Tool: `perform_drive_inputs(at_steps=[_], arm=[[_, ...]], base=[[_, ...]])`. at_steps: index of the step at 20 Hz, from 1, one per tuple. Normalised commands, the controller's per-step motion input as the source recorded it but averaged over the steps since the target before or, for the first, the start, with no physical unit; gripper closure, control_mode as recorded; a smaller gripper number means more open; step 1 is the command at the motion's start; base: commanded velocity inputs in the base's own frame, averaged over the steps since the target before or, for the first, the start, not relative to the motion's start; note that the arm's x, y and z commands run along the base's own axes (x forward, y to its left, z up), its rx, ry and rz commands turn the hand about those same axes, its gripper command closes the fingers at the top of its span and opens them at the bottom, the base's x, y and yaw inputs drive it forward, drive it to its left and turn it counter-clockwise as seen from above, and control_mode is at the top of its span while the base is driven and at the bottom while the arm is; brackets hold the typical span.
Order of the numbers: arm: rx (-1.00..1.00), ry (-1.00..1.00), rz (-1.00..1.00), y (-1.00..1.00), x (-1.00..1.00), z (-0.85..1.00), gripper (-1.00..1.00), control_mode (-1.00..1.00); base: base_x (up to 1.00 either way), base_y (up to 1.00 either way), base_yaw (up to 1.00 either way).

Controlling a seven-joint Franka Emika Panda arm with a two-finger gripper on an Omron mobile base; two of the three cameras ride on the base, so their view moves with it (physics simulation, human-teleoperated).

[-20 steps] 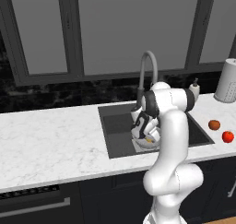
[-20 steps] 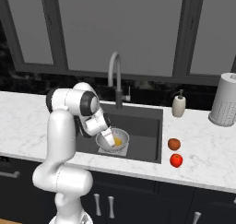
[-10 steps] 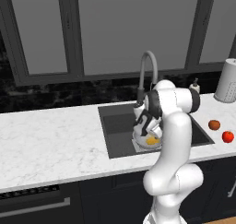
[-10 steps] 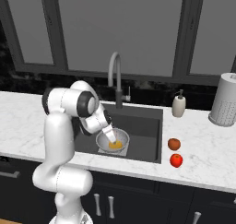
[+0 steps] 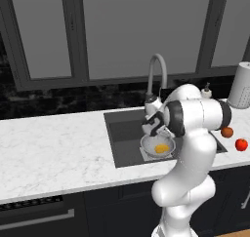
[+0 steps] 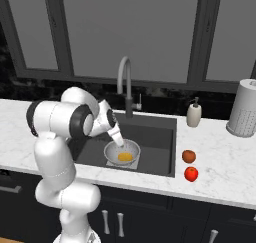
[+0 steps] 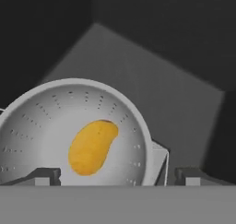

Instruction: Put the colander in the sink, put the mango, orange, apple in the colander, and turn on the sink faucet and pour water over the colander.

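1. Silver and perforated, the colander (image 7: pixel 69 126) sits in the dark grey sink (image 6: pixel 155 137), on the pale square patch at the basin's bottom.
2. The yellow-orange mango (image 7: pixel 92 147) lies loose inside the colander, on its floor, touching nothing but the metal.
3. The tool (image 7: pixel 117 177) hangs just above the colander with its two dark tips spread wide, one over the bowl and one past its rim; nothing sits between them.
4. In the right base view the white arm bends down from the left into the sink, the tool (image 6: pixel 118 139) just over the colander's far rim.
5. The orange (image 6: pixel 188 156) rests on the white marble bench (image 6: pixel 225 157) to the right of the sink, with the bright red apple (image 6: pixel 191 174) just in front of it, the two close but apart.
6. The sink faucet (image 6: pixel 125 82) stands behind the basin, its arched spout curving toward the sink.
7. A white soap bottle (image 6: pixel 194 114) stands on the bench behind the sink's right corner, and a perforated white cylinder (image 6: pixel 243 108) stands further right.
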Motion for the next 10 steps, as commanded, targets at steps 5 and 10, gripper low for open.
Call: perform_drive_inputs(at_steps=[5,10], arm=[[0.05,-0.01,0.11,0.0,-0.53,1.0,-1.0,-1.0],[0.06,0.0,0.17,-0.02,-0.91,1.0,-1.0,-1.0]], base=[[0.0,0.0,0.0],[0.0,0.0,0.0]])
